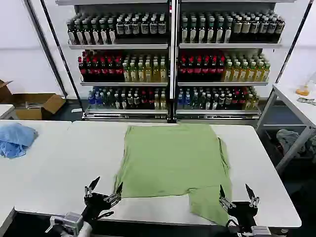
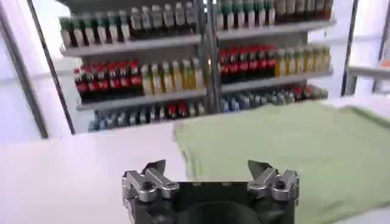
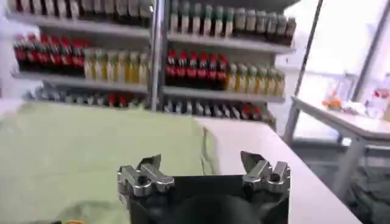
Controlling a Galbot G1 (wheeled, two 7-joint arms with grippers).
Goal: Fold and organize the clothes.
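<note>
The light green shirt [image 1: 173,160] lies flat on the white table [image 1: 64,163], partly folded into a rough rectangle, with one flap [image 1: 207,202] reaching the front edge. Its plain side faces up. My left gripper [image 1: 104,189] hovers open at the front edge, just left of the shirt's near left corner. My right gripper [image 1: 239,193] is open too, at the front edge just right of the flap. In the left wrist view the shirt [image 2: 292,146] spreads ahead of the left gripper [image 2: 207,167]. The right wrist view shows the shirt [image 3: 91,146] ahead of the right gripper [image 3: 201,161].
A light blue cloth [image 1: 15,139] is bunched on the table's far left. Behind the table stand shelves of bottles [image 1: 170,59]. A cardboard box [image 1: 34,106] sits on the floor at left, and another table [image 1: 296,106] stands at right.
</note>
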